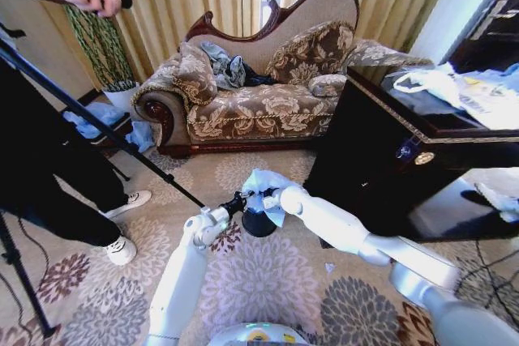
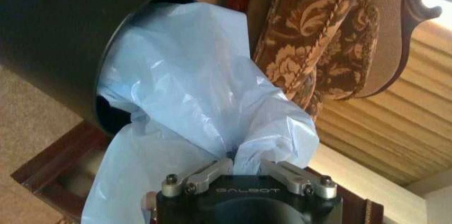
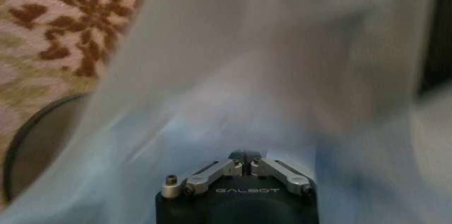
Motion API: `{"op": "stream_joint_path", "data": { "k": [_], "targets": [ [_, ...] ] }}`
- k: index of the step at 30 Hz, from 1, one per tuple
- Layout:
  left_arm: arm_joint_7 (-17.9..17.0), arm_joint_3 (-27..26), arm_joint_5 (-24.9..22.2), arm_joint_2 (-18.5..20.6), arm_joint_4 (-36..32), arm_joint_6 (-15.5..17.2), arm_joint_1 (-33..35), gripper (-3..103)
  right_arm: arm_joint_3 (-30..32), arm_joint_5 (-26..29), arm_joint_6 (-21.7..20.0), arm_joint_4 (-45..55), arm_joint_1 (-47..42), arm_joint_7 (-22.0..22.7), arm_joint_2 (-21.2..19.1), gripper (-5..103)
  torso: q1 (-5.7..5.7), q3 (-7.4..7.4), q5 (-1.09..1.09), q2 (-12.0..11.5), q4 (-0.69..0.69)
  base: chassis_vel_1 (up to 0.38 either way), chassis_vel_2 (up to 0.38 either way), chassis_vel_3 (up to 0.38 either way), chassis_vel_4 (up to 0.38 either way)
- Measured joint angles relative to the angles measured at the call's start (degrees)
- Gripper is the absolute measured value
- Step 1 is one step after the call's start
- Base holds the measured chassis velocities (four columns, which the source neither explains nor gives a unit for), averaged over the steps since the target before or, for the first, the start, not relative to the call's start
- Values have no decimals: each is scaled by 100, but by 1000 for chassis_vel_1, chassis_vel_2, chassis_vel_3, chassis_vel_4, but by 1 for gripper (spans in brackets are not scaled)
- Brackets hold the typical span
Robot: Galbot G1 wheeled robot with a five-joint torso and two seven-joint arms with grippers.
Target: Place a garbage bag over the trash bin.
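Note:
The small black trash bin stands on the patterned carpet in front of me. The pale blue garbage bag is bunched over its top. My left gripper reaches in from the left and my right gripper from the right, both at the bin's rim. In the left wrist view the bag spills out of the bin's mouth, and the left gripper is shut on a fold of it. In the right wrist view the bag drapes around the shut right gripper, with the bin beside it.
A dark wooden cabinet stands close on the right, with white plastic bags on top. A patterned sofa is behind the bin. A person with a tripod stands at the left, and one tripod leg slants toward the left gripper.

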Motion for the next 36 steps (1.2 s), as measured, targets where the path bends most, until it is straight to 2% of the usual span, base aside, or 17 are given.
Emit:
{"op": "stream_joint_path", "data": {
  "k": [6, 8, 18, 24, 26, 31, 36],
  "targets": [
    [58, -125, -53, 39, -46, 89, 42, 0, 85, -298, 223, -672, 61, 3, 431, 0, 0, 0, -1, 0, 0, 0, 0, 0, 0],
    [64, -179, -75, 93, -49, 117, 48, 0, 171, -548, 376, -1003, 61, 23, 609, 0, 0, 0, -1, 0, -1, 0, 0, 0, 0],
    [75, -231, -100, 117, -23, 157, 66, 0, 124, -1250, 793, -1618, 286, -102, 802, 0, 0, 0, 0, 0, -1, 0, 0, 0, 0],
    [135, -279, -27, -54, 181, 156, -4, 0, -427, -1364, 980, -1739, 568, -379, 761, 0, 0, 0, 1, 0, -1, 0, 0, 0, 0],
    [169, -301, 6, -122, 223, 152, 12, 0, -745, -1259, 1006, -1681, 663, -480, 681, 0, 0, 0, -2, 0, -2, 0, 0, 0, 0],
    [239, -362, 74, -259, 284, 142, 77, 0, -1094, -1142, 1058, -1666, 731, -574, 656, 0, 0, 0, -1, 0, -3, 0, 0, 0, 0],
    [323, -505, 166, -399, 410, 122, 96, 0, -1331, -1308, 1364, -2125, 782, -652, 964, 0, 0, 0, 0, 0, 0, 0, 0, 0, 0]
  ]
}}
